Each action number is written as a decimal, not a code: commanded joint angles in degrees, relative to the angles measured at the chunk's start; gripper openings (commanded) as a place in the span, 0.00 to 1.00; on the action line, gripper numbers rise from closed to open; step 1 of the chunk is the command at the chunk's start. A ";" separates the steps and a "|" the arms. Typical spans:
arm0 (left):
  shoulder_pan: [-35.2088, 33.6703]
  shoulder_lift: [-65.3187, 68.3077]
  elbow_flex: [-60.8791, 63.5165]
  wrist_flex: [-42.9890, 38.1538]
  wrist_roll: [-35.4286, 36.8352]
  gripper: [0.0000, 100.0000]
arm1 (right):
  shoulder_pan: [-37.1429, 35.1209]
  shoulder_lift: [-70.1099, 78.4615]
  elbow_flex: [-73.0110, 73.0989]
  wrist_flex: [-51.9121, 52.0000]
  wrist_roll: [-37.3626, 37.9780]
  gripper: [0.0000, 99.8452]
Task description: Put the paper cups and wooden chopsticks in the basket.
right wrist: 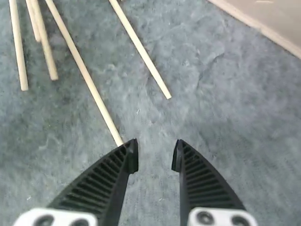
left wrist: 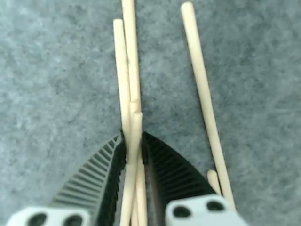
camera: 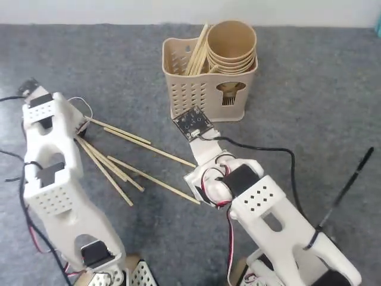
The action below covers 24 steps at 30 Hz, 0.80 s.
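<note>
Left gripper (left wrist: pixel 134 141) is clamped on a small bundle of wooden chopsticks (left wrist: pixel 130 94). Its fingers (left wrist: pixel 103 169) are almost together, with only the sticks in the gap. The bundle runs straight out ahead of the jaws, lying on the grey mat (left wrist: pixel 56 70). A stray chopstick (left wrist: pixel 202 94) lies just outside one finger, roughly parallel to the bundle and not gripped.

From the high view, the left arm (camera: pixel 50 161) sits low over the near ends of the loose chopsticks (camera: pixel 137 161). These fan out from its gripper across the mat toward the right arm (camera: pixel 262 202).

Right gripper (right wrist: pixel 154 150) is partly open with a narrow gap and nothing in it, low over the mat. The end of a long chopstick (right wrist: pixel 84 75) is right at one fingertip, outside the gap; can't tell if it touches. A second chopstick (right wrist: pixel 141 52) lies ahead of the jaws, angled away and clear of both fingers.

Basket (camera: pixel 196 95) stands upright on the mat beyond the right gripper, apart from it. Paper cups (camera: pixel 232 44) are nested in one stack inside it. Several basket chopsticks (camera: pixel 196 50) stand on end in the same basket, leaning beside the stack.
</note>
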 commanded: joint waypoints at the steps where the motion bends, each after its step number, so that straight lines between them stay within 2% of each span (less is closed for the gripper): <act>1: 0.18 -2.11 0.04 1.76 0.26 0.01 | -0.40 -1.98 1.05 -3.82 -0.53 0.13; 9: 3.78 -15.12 0.22 7.12 3.16 0.01 | -0.31 -1.54 1.76 -4.88 -0.53 0.13; 14: 7.91 -23.21 0.22 7.38 3.52 0.01 | -0.22 -1.54 1.76 -4.62 -0.53 0.13; 18: 11.43 -28.57 -0.22 6.95 3.96 0.01 | -0.13 -1.63 2.55 -5.14 -0.44 0.13; 24: 15.30 -37.45 -4.88 1.32 5.89 0.01 | -0.13 -2.07 5.63 -9.36 -0.35 0.13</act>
